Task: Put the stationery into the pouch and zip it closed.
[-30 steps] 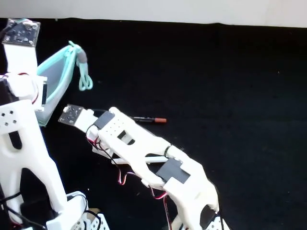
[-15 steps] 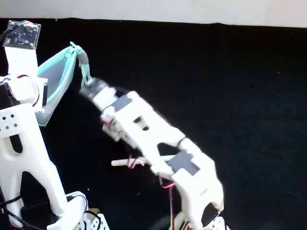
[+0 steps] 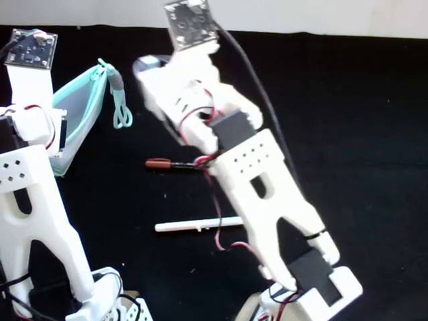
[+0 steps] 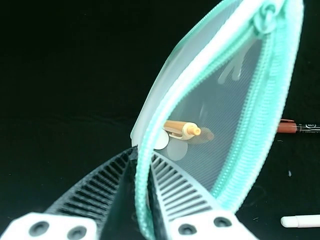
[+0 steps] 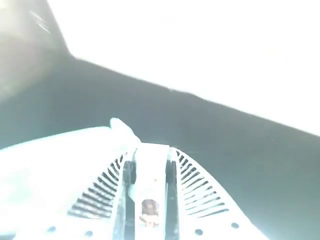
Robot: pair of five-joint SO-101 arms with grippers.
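The mint mesh pouch (image 3: 80,110) hangs open and tilted at the left, with my left gripper (image 4: 144,156) shut on its zip edge (image 4: 250,130). A tan pen (image 4: 182,130) lies inside it. My right gripper (image 3: 148,67) is raised high, a little right of the pouch mouth, and is shut on a white flat item (image 5: 150,185). A red-capped dark pen (image 3: 172,164) lies on the black table below the right arm. A white pen (image 3: 197,226) lies nearer the front.
The pouch's mint pull cord (image 3: 120,110) dangles beside its mouth. The black table (image 3: 348,134) stretches open to the right. The left arm's white base (image 3: 40,221) stands at the front left, and a pale wall (image 3: 301,17) runs along the back.
The right arm rose from low on the table to high beside the pouch mouth, carrying the white item. The red-capped pen stayed in place. The left arm and pouch stayed put.
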